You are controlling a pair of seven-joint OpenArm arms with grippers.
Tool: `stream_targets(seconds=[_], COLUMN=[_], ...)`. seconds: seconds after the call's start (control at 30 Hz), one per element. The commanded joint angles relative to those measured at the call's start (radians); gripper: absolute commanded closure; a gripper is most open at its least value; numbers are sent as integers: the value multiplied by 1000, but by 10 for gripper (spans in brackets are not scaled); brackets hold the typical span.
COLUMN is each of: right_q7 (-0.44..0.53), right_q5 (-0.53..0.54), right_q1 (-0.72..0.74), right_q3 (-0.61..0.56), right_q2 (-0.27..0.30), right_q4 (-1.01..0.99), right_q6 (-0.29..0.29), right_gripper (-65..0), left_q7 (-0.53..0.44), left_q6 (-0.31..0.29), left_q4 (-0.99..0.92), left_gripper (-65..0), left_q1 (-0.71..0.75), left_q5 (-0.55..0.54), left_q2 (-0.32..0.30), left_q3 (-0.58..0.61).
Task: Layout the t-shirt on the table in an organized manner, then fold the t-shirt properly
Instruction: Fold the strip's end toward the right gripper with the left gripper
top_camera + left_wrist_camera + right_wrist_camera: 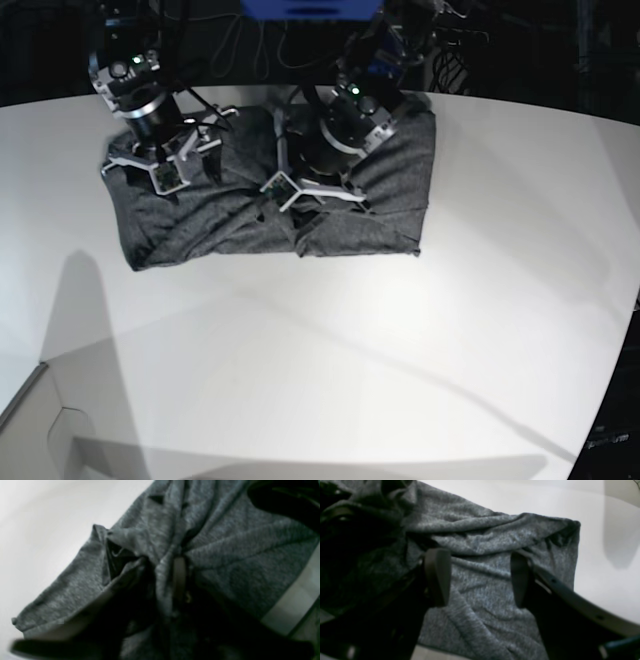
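Toward the far edge of the worktop (480,330) lies the t-shirt (270,200), a rumpled, partly gathered band whose long axis runs left to right across the base view, well back from the near rim. Both arms stand right over it, so neither has to reach.

The right tool (480,577), at the left end in the base view, hovers just above the cloth with its jaws spread wide and nothing between them; grey knit shows plainly in the gap. That end of the shirt lies fairly flat, with a turned-over corner just to the right of the tool in its own wrist view.

The left tool (300,190) sits over the bunched middle, where creases converge into a knot of folds. Its wrist view is dark and blurred there: a dark finger (179,577) presses into the gathered cloth, but I cannot tell whether the jaws are clamped on a fold or letting go.

My judgement is that the shirt is not yet spread out. The coming move turns on the long axis: the wrinkled centre lies directly under the left tool, while the right tool hovers over the flatter left end, so drawing the cloth outward along that axis would flatten it.
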Motion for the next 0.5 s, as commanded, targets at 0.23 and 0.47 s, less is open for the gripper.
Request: stream_targets(seconds=[0.23, 0.47], right_q7=[24, 25], right_q5=[7, 7], right_q1=[3, 3], right_q3=[26, 61], right_q2=[0, -1], right_q4=[20, 20], right_q6=[-1, -1], right_gripper=[-377, -378], left_q7=[-29, -21], left_q6=[1, 1], left_q4=[151, 197], left_gripper=[-293, -252], left_q1=[28, 57], left_q5=[-13, -15], left_q2=[10, 35], left_q3=[-10, -231])
